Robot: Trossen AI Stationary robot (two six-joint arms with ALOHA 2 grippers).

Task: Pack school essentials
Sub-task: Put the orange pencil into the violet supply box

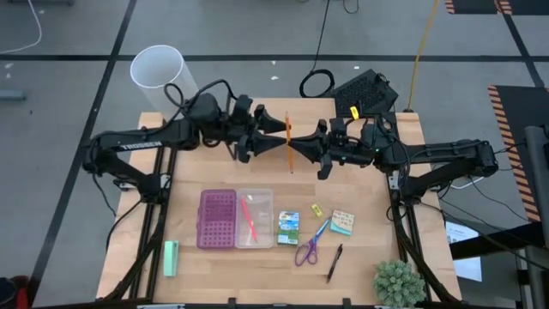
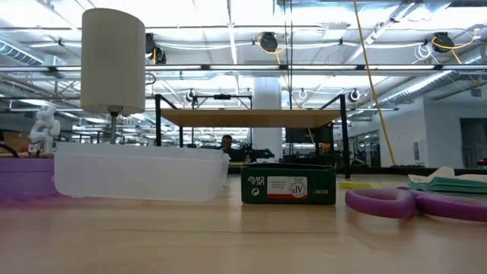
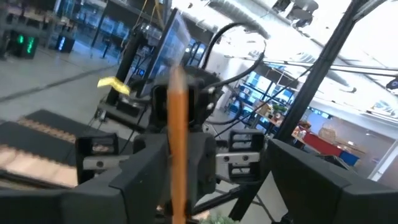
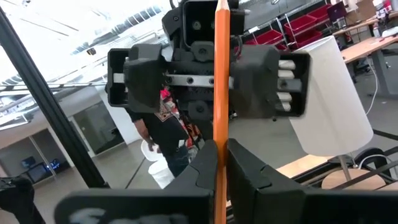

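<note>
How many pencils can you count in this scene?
2: the orange pencil held in the right gripper, the pink pencil in the case's clear half.

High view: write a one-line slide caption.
Both arms meet above the table, left gripper closing around one orange pencil pinched by the right gripper.

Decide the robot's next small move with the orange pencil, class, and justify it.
Probably the left gripper should close: only the right gripper pinches the orange pencil in mid-air, so the left must grip it too before carrying it to the open case.
</note>
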